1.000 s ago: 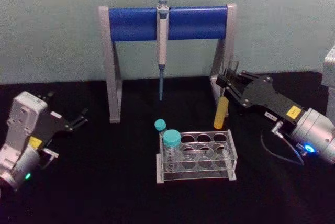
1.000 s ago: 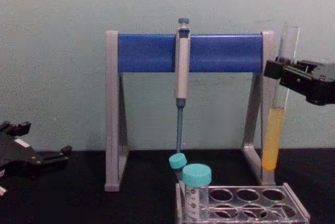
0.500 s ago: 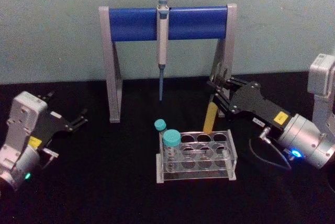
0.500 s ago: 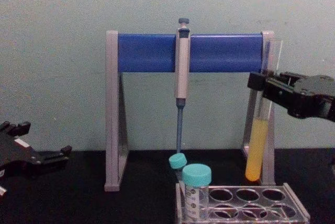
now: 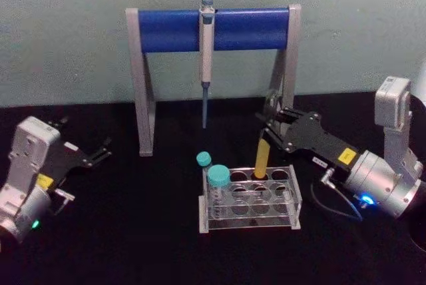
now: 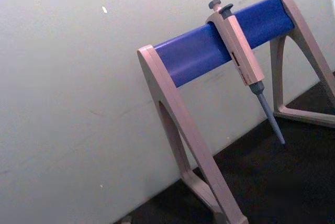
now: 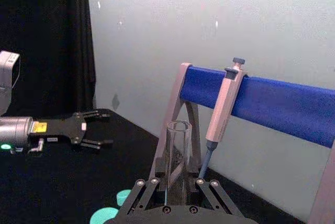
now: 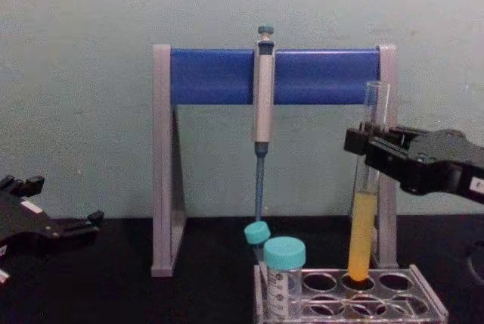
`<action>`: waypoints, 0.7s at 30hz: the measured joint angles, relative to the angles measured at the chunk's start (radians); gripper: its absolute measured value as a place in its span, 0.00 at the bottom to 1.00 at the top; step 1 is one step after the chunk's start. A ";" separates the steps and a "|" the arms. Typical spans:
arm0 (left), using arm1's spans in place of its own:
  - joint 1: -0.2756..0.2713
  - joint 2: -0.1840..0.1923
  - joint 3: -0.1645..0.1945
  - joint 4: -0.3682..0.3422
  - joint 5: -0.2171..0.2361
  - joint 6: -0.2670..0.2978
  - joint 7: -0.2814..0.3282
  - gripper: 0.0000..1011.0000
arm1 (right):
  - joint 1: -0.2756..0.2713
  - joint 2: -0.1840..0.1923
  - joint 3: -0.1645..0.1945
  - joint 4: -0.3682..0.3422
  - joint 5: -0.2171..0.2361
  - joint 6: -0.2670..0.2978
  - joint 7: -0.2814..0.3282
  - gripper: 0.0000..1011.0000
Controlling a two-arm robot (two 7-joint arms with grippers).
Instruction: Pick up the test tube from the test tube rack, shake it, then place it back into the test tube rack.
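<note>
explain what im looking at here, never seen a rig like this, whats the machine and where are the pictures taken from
It is a two-armed robot; each arm ends in a gripper. One picture is from a camera on its head, one from its chest, one from each wrist. On the black table stand a clear rack, two teal-capped tubes at its left end, and a blue stand with a pipette hanging. The right gripper holds a glass tube of yellow liquid, its bottom just at a back-row hole. The left gripper rests open at the left.
</note>
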 joint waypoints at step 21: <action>0.000 0.000 0.000 0.000 0.000 0.000 0.000 0.99 | 0.031 -0.029 -0.020 0.073 -0.026 0.010 0.005 0.23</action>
